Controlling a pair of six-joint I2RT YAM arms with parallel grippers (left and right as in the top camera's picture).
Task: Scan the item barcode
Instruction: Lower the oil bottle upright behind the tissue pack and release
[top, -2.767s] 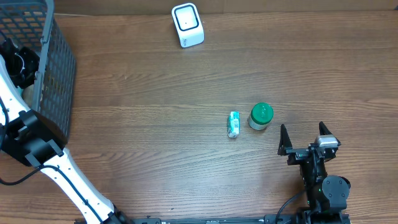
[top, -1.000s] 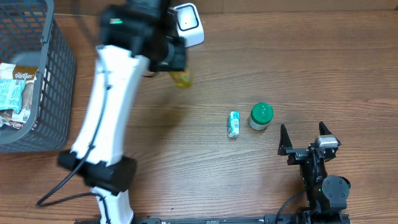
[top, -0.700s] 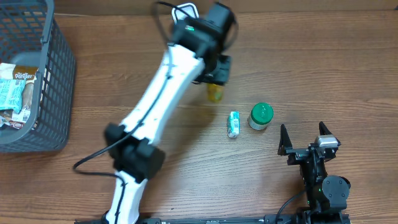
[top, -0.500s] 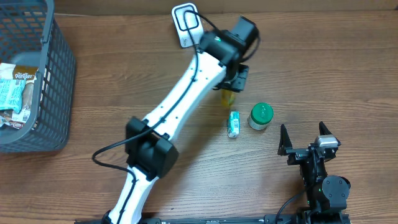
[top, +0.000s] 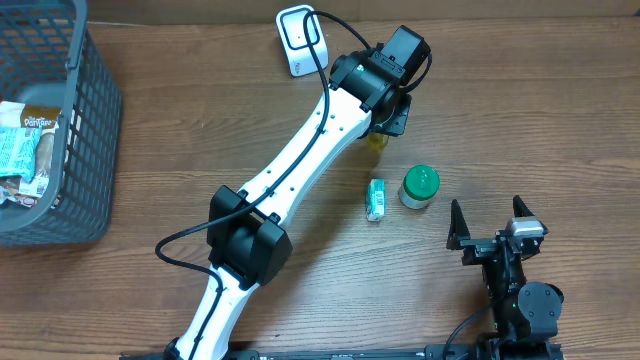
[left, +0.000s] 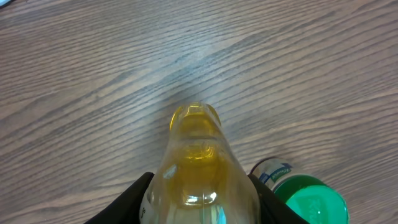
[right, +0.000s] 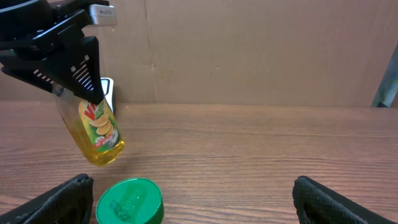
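Note:
A clear bottle of yellow liquid (top: 377, 140) hangs above the table, and my left gripper (top: 386, 122) is shut on it. In the left wrist view the bottle (left: 196, 155) fills the space between the black fingers (left: 134, 199), base pointing at the table. The right wrist view shows the bottle (right: 99, 134) tilted, with a red and green label, hanging clear of the wood. The white scanner (top: 300, 38) stands at the back edge, left of the bottle. My right gripper (top: 492, 222) rests open near the front edge, nothing between its fingers.
A green-lidded jar (top: 420, 186) and a small teal and white pack (top: 376, 200) sit just in front of the held bottle. A grey wire basket (top: 95, 120) with snack packs (top: 25, 140) stands at the far left.
My left arm has swung from the basket across to the right, carrying the yellow bottle past the scanner to a spot behind and left of the green-lidded jar. The right arm has not moved.

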